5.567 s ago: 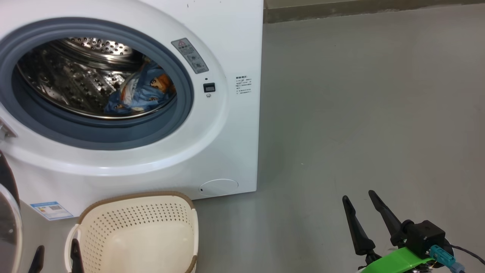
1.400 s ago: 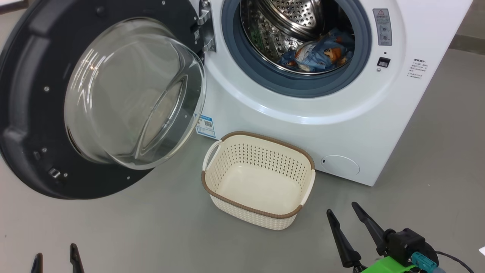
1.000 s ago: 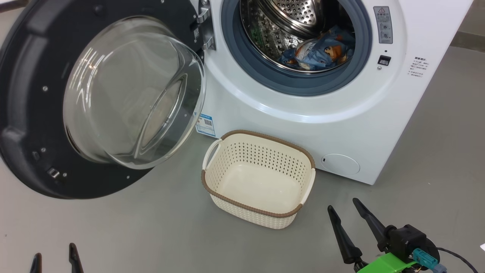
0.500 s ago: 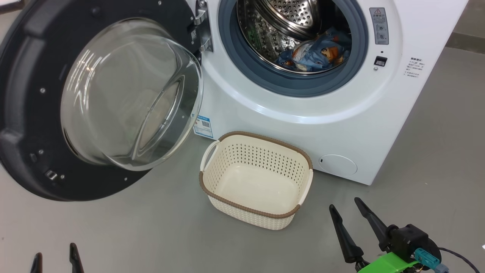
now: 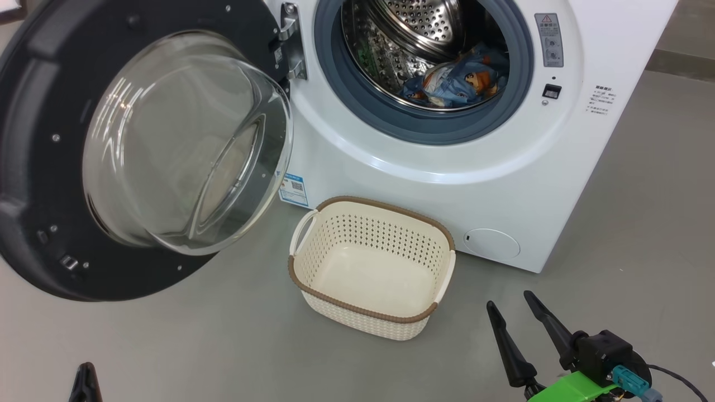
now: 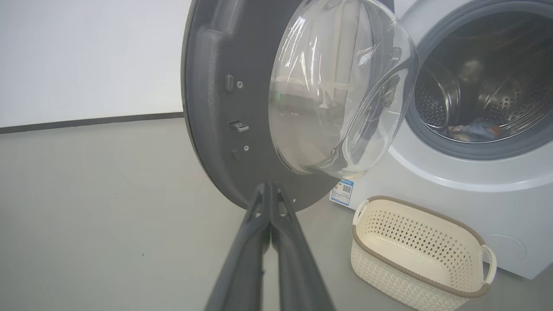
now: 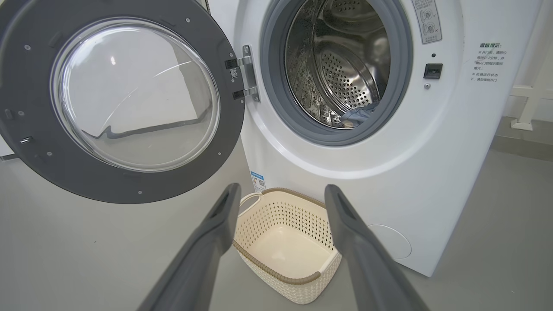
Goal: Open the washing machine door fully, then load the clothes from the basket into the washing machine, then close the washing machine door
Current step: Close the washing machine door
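Ahead of the left gripper (image 6: 268,192), whose 2 fingers are pressed tightly together with nothing between them, hangs the washing machine door (image 6: 216,129). It is swung wide open on its hinge, and its glass window (image 6: 341,86) bulges out toward the right of this gripper. The fingertips point at the lower rim of the door; from the head view they are apart from it, low over the grey floor (image 5: 195,346).

The right gripper (image 5: 509,299) has its 2 fingers spread wide and holds nothing. Just ahead of it, and a little to its left, the basket (image 5: 385,204) stands on the floor with its cream bottom bare, close to the front of the washing machine (image 5: 447,184). Beyond the basket and higher, the clothes (image 5: 455,84) lie bunched inside the steel drum (image 5: 413,22), behind the grey-blue gasket (image 5: 424,125). The round filter cap (image 5: 492,243) is low on the machine, directly ahead of the right gripper.
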